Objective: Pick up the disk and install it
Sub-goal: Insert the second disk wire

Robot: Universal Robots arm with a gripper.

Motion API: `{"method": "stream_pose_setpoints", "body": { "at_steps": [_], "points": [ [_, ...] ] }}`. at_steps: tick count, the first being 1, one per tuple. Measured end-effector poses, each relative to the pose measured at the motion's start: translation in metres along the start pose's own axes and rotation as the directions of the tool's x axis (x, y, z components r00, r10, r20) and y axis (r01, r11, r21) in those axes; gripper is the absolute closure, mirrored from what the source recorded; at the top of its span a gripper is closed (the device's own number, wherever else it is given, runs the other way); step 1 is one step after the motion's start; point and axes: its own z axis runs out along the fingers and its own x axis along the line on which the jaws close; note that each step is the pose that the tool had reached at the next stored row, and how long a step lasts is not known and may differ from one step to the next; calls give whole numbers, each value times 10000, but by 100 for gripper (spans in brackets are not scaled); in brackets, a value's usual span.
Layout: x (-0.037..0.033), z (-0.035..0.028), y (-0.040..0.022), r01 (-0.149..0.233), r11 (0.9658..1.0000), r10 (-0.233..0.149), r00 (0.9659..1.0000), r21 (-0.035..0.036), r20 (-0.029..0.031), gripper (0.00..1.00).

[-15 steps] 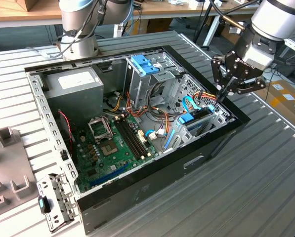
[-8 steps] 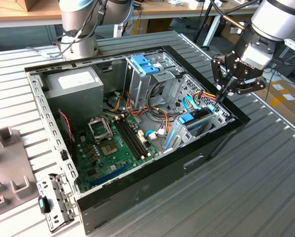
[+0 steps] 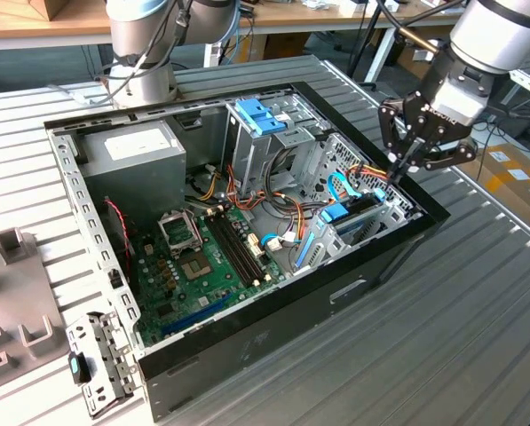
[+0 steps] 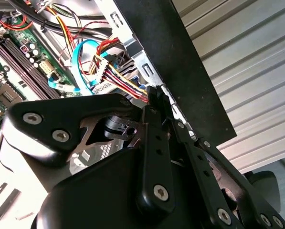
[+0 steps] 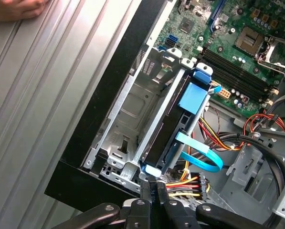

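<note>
My gripper has its jaws closed on something thin, tips at the case's right edge by the wire bundle. The disk stands on edge in the drive cage, so it looks installed. Its long axis runs along the cage slot toward the motherboard.
</note>
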Motion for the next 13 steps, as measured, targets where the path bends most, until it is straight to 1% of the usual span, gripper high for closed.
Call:
{"method": "stream_pose_setpoints", "body": {
  "at_steps": [2, 4, 5, 6, 7, 13],
  "points": [
    [-4, 2, 8, -158, 9999, 158, 9999, 5, -3, 84],
    [-5, 2, 11, -406, 9992, 406, 9992, 12, -11, 84],
    [-6, 5, 12, -662, 9978, 662, 9978, 21, -17, 84],
    [-6, 6, 12, -934, 9956, 934, 9956, 30, -23, 84],
    [-6, 6, 12, -1023, 9947, 1023, 9947, 32, -26, 84],
    [-6, 6, 12, -1029, 9947, 1029, 9947, 33, -25, 84]
  ]
}}
